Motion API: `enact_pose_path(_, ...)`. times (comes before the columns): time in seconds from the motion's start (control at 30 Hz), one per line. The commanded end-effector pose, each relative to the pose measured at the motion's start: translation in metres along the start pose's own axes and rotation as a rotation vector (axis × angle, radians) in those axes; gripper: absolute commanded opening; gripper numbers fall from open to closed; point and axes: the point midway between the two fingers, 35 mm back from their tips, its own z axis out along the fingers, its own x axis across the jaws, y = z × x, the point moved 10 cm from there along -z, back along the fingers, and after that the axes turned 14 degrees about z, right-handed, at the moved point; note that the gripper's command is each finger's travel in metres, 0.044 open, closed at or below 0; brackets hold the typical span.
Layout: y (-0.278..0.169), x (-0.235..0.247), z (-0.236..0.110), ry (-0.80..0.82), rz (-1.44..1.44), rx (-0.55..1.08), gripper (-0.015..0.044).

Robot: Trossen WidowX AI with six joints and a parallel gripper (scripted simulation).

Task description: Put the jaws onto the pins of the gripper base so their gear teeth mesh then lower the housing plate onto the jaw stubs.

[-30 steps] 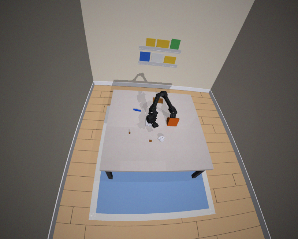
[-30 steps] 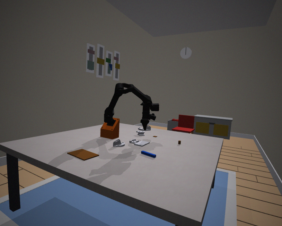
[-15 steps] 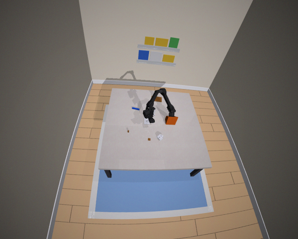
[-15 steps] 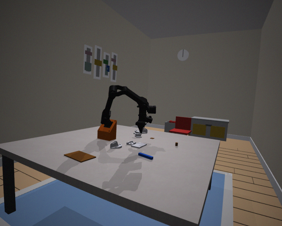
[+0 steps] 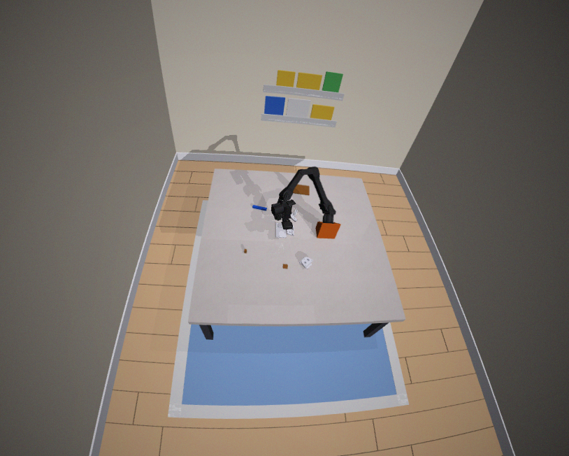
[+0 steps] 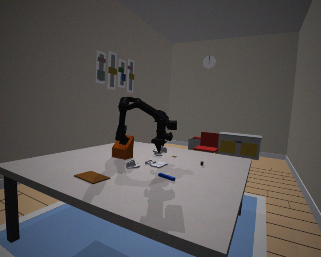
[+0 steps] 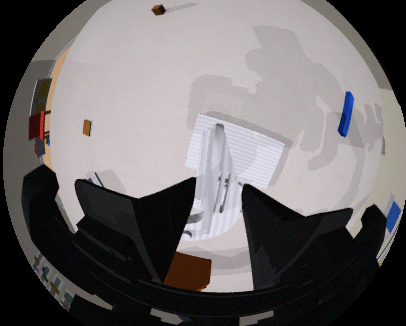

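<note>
My gripper is shut on one white jaw, held upright above the table. In the wrist view it overlaps the gripper base, whose ribbed flat part shows beside it. The pins are hidden there. The other jaw lies on the table beside the base, towards the arm's mount. The housing plate lies apart from them; in the wrist view a finger mostly hides it.
A blue bar, a small brown block, a small flat brown piece and a brown sheet lie around. The arm's orange mount stands nearby.
</note>
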Motion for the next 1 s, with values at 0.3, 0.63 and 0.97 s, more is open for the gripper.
enact_pose_path(0.3, 0.002, -0.026, 0.002, -0.016, 0.052, 0.002, 0.0134)
enact_pose_path(0.63, 0.002, -0.026, 0.002, -0.016, 0.052, 0.002, 0.0134)
enact_pose_path(0.97, 0.002, -0.026, 0.002, -0.016, 0.028, 0.002, 0.0134)
